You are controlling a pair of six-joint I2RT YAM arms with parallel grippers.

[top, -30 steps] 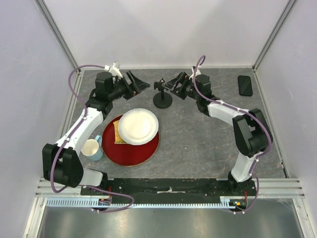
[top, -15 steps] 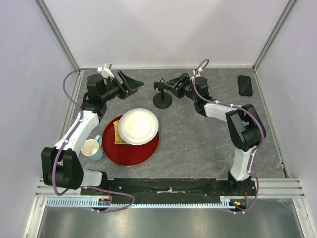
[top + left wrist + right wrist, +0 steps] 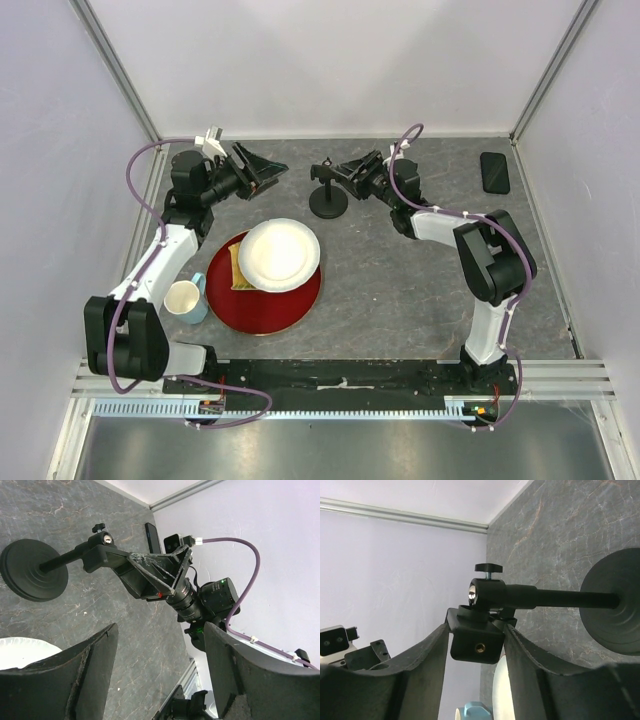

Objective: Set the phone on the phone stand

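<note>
Seen from above, the phone (image 3: 494,172) lies flat by the far right corner of the tabletop (image 3: 400,300). Neither arm touches it, and it is well apart from the phone stand (image 3: 328,203), which stands upright on its disc base near the middle of the far edge. The right hand (image 3: 347,172) reaches in from the right at the height of the stand's top. The left hand (image 3: 265,172) hovers just left of the stand with its fingers spread, holding nothing. A white plate (image 3: 279,254) on a red tray (image 3: 262,300) and a cup (image 3: 184,298) sit toward the near left corner, clear of both hands. The left wrist view looks across at the phone stand (image 3: 32,571) between its own widely parted fingers (image 3: 75,680). There the right hand (image 3: 142,577) narrows onto the cradle (image 3: 102,557), and the phone (image 3: 152,536) shows as a thin dark slab far behind, by the wall. The right wrist view makes the grip clearer. The cradle (image 3: 477,645) sits squarely between the two fingers (image 3: 420,675), whose inner faces lie against its sides, so the right hand appears clamped on the top of the phone stand. That hold most likely serves to steady or angle the cradle rather than to carry the stand, since the base rests on the tabletop. The placing itself is not yet begun. The phone lies on the right arm's side, so that hand would probably have to let go to fetch it, or the empty left hand would have to cross a long way.
</note>
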